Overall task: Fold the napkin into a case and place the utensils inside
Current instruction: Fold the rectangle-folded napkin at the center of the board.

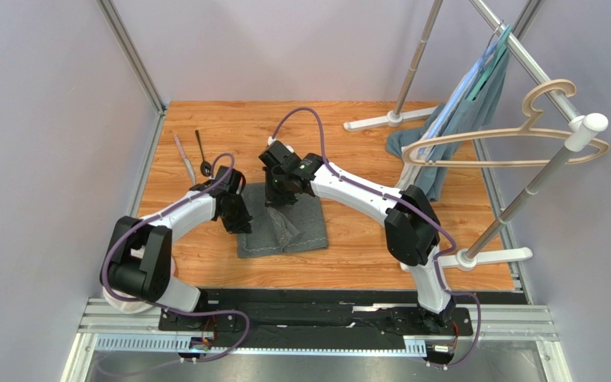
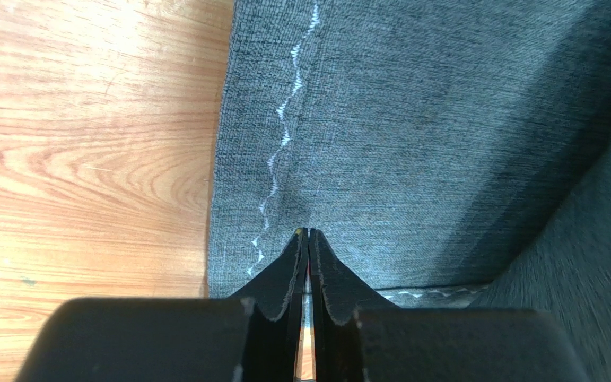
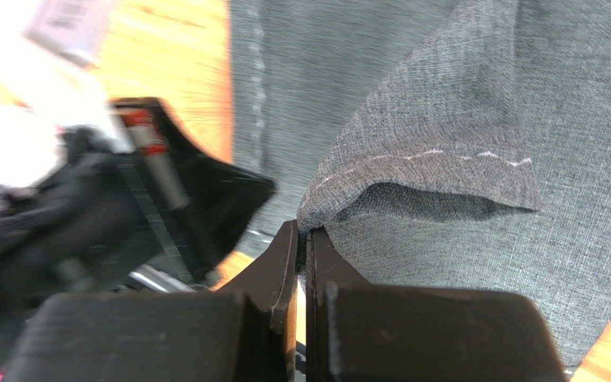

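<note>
On the bench [image 1: 364, 259], holding a napkin [image 1: 307, 231] corner up in the clenched right pincer [image 3: 302, 229] to carry the fold, with the left pincer [image 2: 307, 235] clenched at the side edge, seemingly anchoring

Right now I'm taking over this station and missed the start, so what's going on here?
Two robot arms are folding a dark grey napkin on the table. The right gripper is shut on a corner, holding a flap raised over the rest. The left gripper is closed at the napkin's left edge; whether it pinches cloth is unclear. The knife and spoon lie untouched beyond it, not yet inside.
</note>
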You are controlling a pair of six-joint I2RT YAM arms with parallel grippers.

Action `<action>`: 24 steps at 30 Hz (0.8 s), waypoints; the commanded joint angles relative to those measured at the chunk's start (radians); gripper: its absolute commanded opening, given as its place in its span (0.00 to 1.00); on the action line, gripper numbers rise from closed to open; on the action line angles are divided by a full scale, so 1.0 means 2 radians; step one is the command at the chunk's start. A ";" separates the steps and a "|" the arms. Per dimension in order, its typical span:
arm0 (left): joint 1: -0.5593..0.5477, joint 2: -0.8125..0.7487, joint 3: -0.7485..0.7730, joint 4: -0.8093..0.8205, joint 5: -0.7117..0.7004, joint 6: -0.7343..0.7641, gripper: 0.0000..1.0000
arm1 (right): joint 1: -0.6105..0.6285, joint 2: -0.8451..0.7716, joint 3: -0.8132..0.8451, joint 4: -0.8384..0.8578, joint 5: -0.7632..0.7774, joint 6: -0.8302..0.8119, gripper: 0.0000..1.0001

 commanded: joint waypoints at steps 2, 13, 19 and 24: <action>0.002 0.002 0.003 0.009 -0.005 0.011 0.09 | 0.013 0.027 0.048 0.017 -0.013 0.010 0.00; 0.002 -0.022 0.001 0.004 -0.003 0.011 0.09 | 0.013 0.050 0.070 0.016 -0.010 0.011 0.00; 0.002 -0.028 -0.003 0.003 -0.004 0.012 0.09 | 0.013 0.056 0.078 0.016 -0.006 0.011 0.00; 0.002 -0.030 -0.008 0.004 -0.002 0.011 0.09 | 0.013 0.067 0.084 0.019 -0.013 0.013 0.00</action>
